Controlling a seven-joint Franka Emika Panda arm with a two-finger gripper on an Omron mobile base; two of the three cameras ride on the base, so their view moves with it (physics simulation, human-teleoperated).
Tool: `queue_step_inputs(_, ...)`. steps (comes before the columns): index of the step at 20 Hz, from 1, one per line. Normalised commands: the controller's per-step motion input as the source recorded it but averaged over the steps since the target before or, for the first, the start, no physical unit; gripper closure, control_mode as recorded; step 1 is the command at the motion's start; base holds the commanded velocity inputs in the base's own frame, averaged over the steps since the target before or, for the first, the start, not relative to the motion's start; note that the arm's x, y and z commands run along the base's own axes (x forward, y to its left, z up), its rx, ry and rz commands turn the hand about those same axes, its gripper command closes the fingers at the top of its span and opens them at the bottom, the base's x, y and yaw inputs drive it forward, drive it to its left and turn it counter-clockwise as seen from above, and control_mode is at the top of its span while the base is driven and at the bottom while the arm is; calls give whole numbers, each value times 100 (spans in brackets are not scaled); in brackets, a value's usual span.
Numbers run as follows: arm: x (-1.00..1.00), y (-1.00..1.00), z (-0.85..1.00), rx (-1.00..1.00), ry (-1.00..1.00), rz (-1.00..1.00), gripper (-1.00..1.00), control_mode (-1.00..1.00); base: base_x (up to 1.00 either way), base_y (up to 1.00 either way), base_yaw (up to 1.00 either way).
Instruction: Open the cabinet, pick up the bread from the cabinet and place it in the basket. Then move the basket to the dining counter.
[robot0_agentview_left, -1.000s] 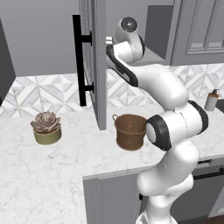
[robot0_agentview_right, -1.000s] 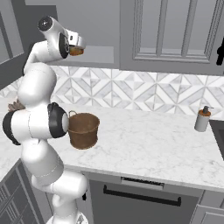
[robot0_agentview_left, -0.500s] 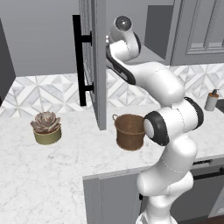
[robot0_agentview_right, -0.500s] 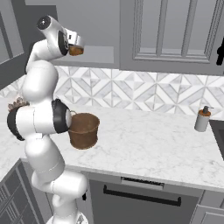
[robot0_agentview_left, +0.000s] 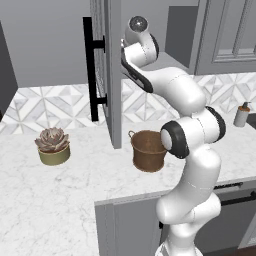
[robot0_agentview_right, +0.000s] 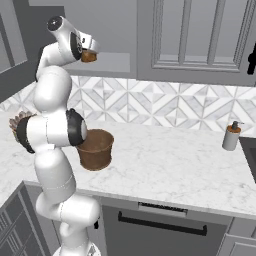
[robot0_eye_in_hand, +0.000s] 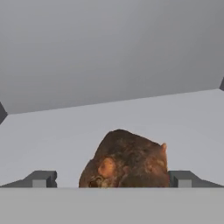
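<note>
Bread (robot0_eye_in_hand: 127, 159): 1 small lumpy loaf, golden-brown w/ darker crust patches, low center of hand view, sitting on grey shelf floor inside cabinet (robot0_agentview_left: 107, 70). Also seen upper left of right base view, at the gripper (robot0_agentview_right: 89, 52). Gripper spread wide, 2 finger tips (robot0_eye_in_hand: 41, 178) either side of loaf, one at each lower side of hand view, gap only between left tip and loaf; nothing held.

Cabinet: 1 open door, edge-on in upper center-left of left base view, 1 long black bar handle (robot0_agentview_left: 89, 70).

Basket (robot0_agentview_left: 148, 149): 1, copper-brown bucket shape, on marble worktop (robot0_agentview_left: 60, 190) at center of left base view, just beside arm's dark joint; loop handle at rim.

Other: 1 succulent in olive pot (robot0_agentview_left: 53, 146) mid-left, well apart from basket. 1 soap dispenser (robot0_agentview_right: 230, 136) right side of right base view, near tile backsplash (robot0_agentview_right: 165, 107).
</note>
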Motion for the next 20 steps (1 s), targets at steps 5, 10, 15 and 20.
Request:
queue_step_inputs(5, 18, 0, -23, 0, 4, -7, -100, -100, 0, 0, 0)
queue_step_inputs(10, 0, 0, -24, 0, 0, 0, -100, -100, 0, 0, 0)
queue_step_inputs(15, 0, -6, -39, -1, -7, 0, -100, -100, 0, 0, 0)
queue_step_inputs(20, 0, -8, -47, -5, -18, 0, -100, -100, 0, 0, 0)
